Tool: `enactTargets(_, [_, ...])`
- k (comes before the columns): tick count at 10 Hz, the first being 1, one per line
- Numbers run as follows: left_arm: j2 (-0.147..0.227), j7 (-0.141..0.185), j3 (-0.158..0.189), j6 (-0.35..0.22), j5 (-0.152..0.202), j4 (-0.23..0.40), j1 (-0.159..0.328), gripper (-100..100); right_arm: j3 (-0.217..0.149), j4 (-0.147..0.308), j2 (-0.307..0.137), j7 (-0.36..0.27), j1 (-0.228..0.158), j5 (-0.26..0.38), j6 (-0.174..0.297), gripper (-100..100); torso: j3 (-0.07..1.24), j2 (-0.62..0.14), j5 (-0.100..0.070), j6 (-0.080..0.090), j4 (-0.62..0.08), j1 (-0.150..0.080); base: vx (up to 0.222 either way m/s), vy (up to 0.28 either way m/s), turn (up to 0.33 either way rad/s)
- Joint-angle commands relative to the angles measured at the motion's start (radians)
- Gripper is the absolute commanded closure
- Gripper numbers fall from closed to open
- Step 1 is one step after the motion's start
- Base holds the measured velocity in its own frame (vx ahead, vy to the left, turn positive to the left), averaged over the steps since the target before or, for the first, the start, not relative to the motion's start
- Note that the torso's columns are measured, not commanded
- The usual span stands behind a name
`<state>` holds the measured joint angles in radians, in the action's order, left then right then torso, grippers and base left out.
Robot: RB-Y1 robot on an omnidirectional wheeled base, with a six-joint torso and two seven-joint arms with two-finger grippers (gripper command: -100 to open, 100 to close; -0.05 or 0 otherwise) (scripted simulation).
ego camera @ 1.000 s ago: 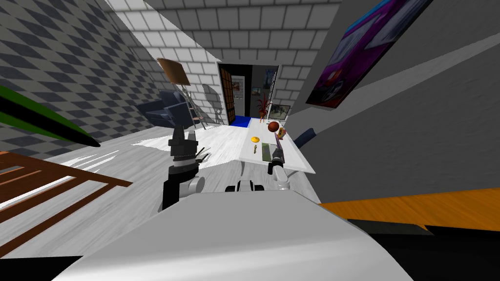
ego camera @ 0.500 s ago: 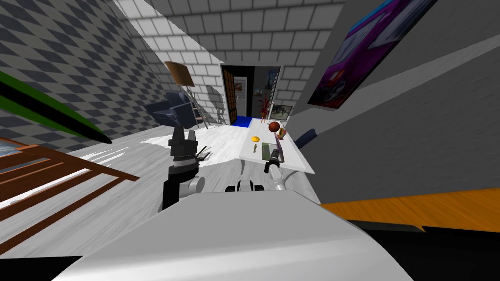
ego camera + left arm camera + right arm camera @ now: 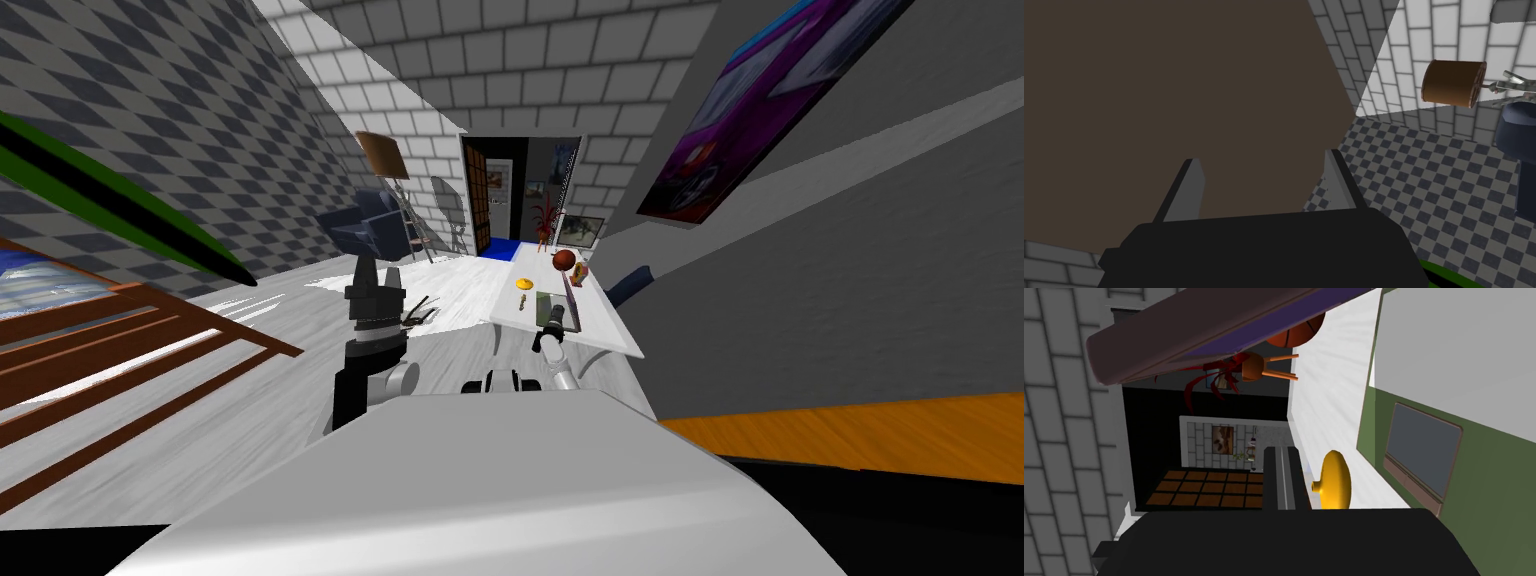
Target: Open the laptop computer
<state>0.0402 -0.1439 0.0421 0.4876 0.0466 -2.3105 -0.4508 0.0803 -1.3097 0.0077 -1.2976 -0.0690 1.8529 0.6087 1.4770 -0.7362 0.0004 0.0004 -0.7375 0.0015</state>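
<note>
A room with a grey-and-white diamond-checked wall (image 3: 150,110) on the left, a white brick wall (image 3: 520,70) ahead and a plain grey wall (image 3: 850,250) on the right bearing a large purple picture (image 3: 760,100). The pale streaked floor (image 3: 250,400) runs to an open doorway (image 3: 505,195) with a brown panelled door (image 3: 478,195). Near it stand a dark blue armchair (image 3: 360,225) and a floor lamp with a brown shade (image 3: 383,153). A white table (image 3: 605,328) sits along the grey wall. A brown wooden slatted frame (image 3: 120,350) lies at far left.
</note>
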Motion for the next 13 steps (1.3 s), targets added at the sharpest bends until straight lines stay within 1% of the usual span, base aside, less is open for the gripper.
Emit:
enactTargets(1, [0.0, 0.0, 0.0, 0.0, 0.0, 0.0, 0.0, 0, 0.021, 0.081, 0.01, 0.021, -0.047, 0.064, 0.076, 100, 0.0, -0.001, 0.0, -0.001, 0.0, -0.001, -0.049, -0.05, 0.089])
enactTargets(2, [0.0, 0.0, 0.0, 0.0, 0.0, 0.0, 0.0, 0, 0.021, 0.091, 0.01, 0.021, -0.047, 0.064, 0.076, 100, -0.001, -0.002, 0.0, 0.0, 0.0, -0.002, -0.023, -0.026, -0.025])
enactTargets(3, [0.0, 0.0, 0.0, 0.0, 0.0, 0.0, 0.0, 0, 0.045, 0.131, 0.023, 0.04, -0.093, 0.11, 0.122, 100, -0.001, -0.001, 0.0, 0.0, 0.0, -0.001, -0.05, -0.05, 0.121])
enactTargets(4, [0.0, 0.0, 0.0, 0.0, 0.0, 0.0, 0.0, 0, 0.045, 0.151, 0.023, 0.04, -0.093, 0.126, 0.145, 100, -0.001, -0.003, -0.001, -0.001, -0.001, -0.002, -0.056, -0.055, 0.104])
enactTargets(5, [0.0, 0.0, 0.0, 0.0, 0.0, 0.0, 0.0, 0, 0.045, 0.17, 0.023, 0.04, -0.093, 0.126, 0.145, 100, -0.002, -0.003, -0.001, 0.0, -0.001, -0.002, -0.028, -0.024, 0.008])
enactTargets(6, [0.0, 0.0, 0.0, 0.0, 0.0, 0.0, 0.0, 0, 0.068, 0.205, 0.036, 0.059, -0.138, 0.173, 0.19, 100, -0.001, -0.001, 0.0, 0.0, 0.0, -0.001, -0.053, -0.042, 0.143])
enactTargets(7, [0.0, 0.0, 0.0, 0.0, 0.0, 0.0, 0.0, 0, 0.068, 0.227, 0.036, 0.059, -0.139, 0.188, 0.214, 100, -0.001, -0.002, 0.0, -0.001, -0.001, -0.001, -0.055, -0.046, 0.103])
enactTargets(8, [0.0, 0.0, 0.0, 0.0, 0.0, 0.0, 0.0, 0, 0.068, 0.249, 0.036, 0.059, -0.139, 0.188, 0.214, 100, -0.001, -0.002, 0.0, 0.0, -0.001, -0.002, -0.028, -0.023, -0.015])
enactTargets(9, [0.0, 0.0, 0.0, 0.0, 0.0, 0.0, 0.0, 0, 0.067, 0.234, 0.036, 0.058, -0.137, 0.184, 0.209, 100, -0.001, -0.001, 0.0, 0.0, 0.0, -0.001, -0.01, -0.007, -0.007])
enactTargets(10, [0.0, 0.0, 0.0, 0.0, 0.0, 0.0, 0.0, 0, 0.068, 0.238, -0.005, 0.062, -0.14, 0.181, 0.208, -100, 0.0, 0.0, 0.0, 0.0, 0.0, 0.0, -0.009, -0.01, 0.003])
enactTargets(13, [0.0, 0.0, 0.0, 0.0, 0.0, 0.0, 0.0, 0, 0.071, 0.238, -0.084, 0.077, -0.146, 0.165, 0.196, -100, -0.001, -0.002, -0.001, 0.0, -0.001, -0.003, -0.014, -0.024, 0.0])
